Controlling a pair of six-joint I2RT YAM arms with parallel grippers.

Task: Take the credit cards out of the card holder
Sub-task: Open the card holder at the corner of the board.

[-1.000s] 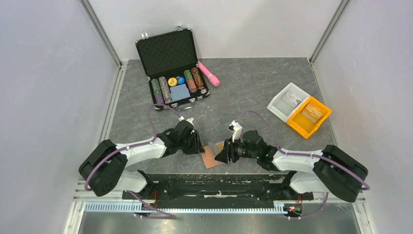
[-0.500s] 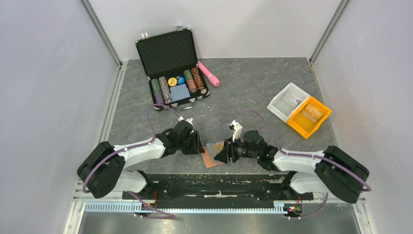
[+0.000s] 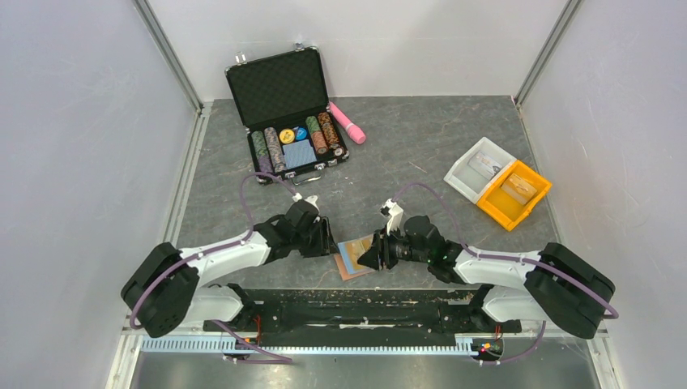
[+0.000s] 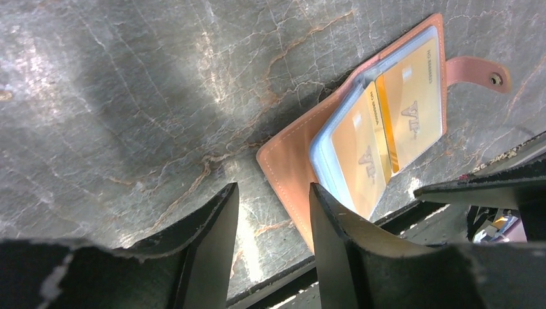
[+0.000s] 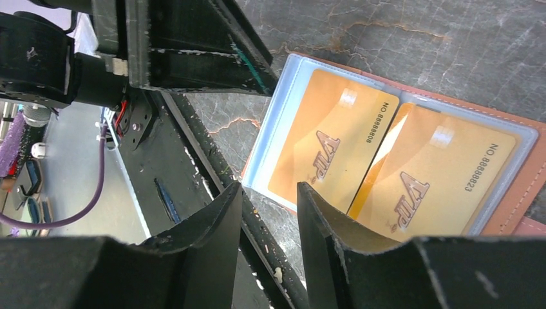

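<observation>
Open chip case (image 3: pixel 275 87); pink cylinder (image 3: pixel 347 122) beside; white bin (image 3: pixel 462 159); yellow bin (image 3: pixel 495 212).

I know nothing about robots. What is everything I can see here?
brown leather folding card holder: one, open on the table between the grippers
orange-yellow plastic credit cards: two showing, in its sleeves
black foam-lined case: one, open, far left, holding poker chips
pink cylinder: one, beside the case
white tray, yellow bin: one each, side by side, right
grey marbled table: one
left gripper, right gripper: black, both open, empty
</observation>
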